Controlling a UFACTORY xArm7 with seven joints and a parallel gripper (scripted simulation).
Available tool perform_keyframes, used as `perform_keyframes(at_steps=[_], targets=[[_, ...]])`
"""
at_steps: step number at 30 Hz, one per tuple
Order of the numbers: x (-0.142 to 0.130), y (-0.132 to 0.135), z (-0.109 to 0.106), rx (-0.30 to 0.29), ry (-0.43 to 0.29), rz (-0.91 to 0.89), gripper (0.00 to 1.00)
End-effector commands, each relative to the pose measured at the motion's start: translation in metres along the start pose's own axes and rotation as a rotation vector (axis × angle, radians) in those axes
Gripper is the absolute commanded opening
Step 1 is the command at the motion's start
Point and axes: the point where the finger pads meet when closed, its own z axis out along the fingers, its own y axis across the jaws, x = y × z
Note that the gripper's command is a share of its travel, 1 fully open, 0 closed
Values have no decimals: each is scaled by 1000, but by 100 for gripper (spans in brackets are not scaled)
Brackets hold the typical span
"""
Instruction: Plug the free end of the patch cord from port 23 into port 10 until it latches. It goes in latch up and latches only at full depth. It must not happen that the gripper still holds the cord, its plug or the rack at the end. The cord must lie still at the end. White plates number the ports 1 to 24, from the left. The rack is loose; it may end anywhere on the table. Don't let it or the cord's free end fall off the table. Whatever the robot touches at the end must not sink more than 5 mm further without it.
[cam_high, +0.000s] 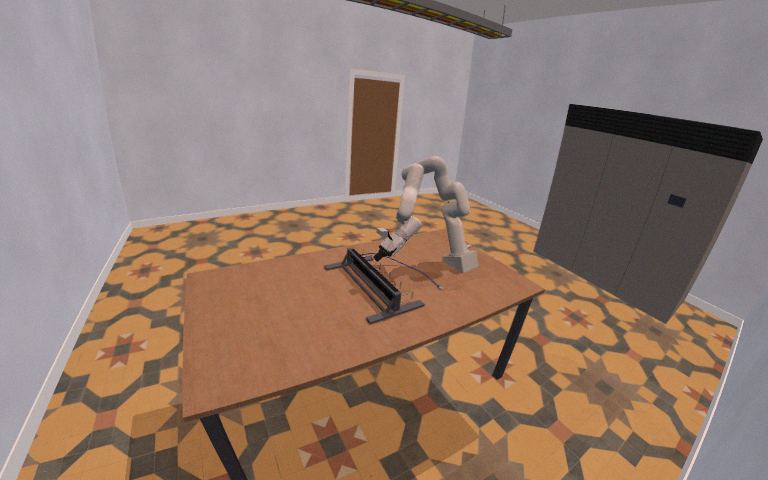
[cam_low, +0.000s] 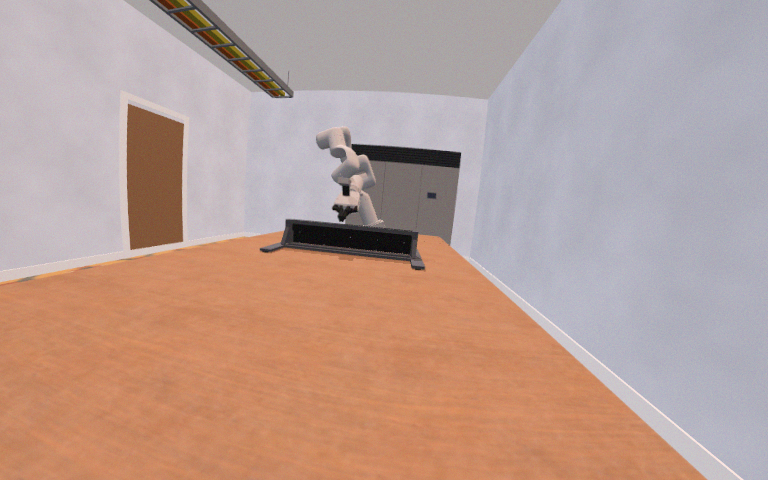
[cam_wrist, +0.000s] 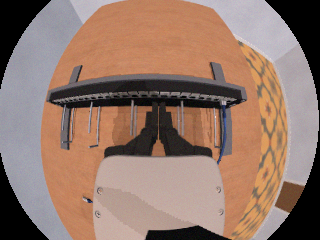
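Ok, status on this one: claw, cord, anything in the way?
Claw shut, empty, close behind the rack. Blue patch cord loose on the table, free end unplugged. Thin metal rods stick out from the rack near the claw.

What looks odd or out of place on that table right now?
The gripper is shut on nothing, up against the rack, while the patch cord's free end lies loose on the table, away from the fingers. The rack sits roughly square to the table's edges.

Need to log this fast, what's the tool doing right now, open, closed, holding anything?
Tool: closed, fingers together, holding nothing, close to the rack.
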Motion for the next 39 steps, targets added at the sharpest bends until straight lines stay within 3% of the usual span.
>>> perform_keyframes(at_steps=[1, 24, 39], targets=[[2, 0, -3, 1, 4, 0, 0], [2, 0, -131, 1, 4, 0, 0], [2, 3, -140, 1, 4, 0, 0]])
